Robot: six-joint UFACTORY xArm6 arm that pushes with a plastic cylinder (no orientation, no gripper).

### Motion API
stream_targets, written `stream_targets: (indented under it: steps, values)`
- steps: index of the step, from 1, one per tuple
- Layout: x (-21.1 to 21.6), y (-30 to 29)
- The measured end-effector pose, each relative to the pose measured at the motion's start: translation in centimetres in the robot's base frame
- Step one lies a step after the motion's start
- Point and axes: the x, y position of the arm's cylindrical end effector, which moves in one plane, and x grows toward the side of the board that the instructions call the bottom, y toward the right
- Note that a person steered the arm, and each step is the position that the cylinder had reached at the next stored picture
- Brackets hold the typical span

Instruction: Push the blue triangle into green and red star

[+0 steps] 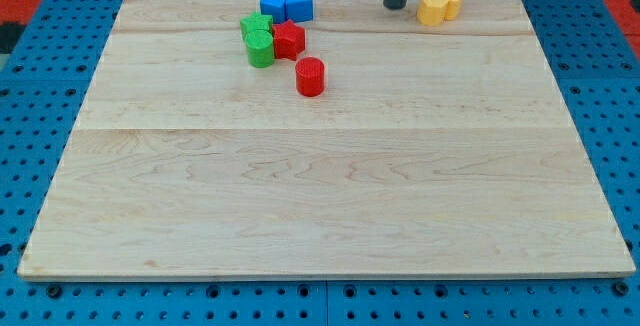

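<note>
Tip (396, 6) near the view's top edge, just left of two yellow blocks (440, 4), well right of blue triangle (298, 5). No gripper, plain rod only. Blue triangle touching blue block (273, 6), just above red star (288, 39) and green star (255, 28). Green cylinder (261, 50), red cylinder (310, 76) below.

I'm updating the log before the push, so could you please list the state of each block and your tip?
my tip: top edge, left of yellow blocks, touching nothing
blue blocks: side by side, touching
green blocks: clustered beside red star
red cylinder: upright, alone
</note>
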Motion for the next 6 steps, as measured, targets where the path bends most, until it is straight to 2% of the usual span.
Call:
stream_targets:
  steps: [1,3,5,6]
  values:
    - [-0.1,-1.1]
    - [0.1,-14.7]
    - [1.5,-9.1]
    - [1.6,-10.1]
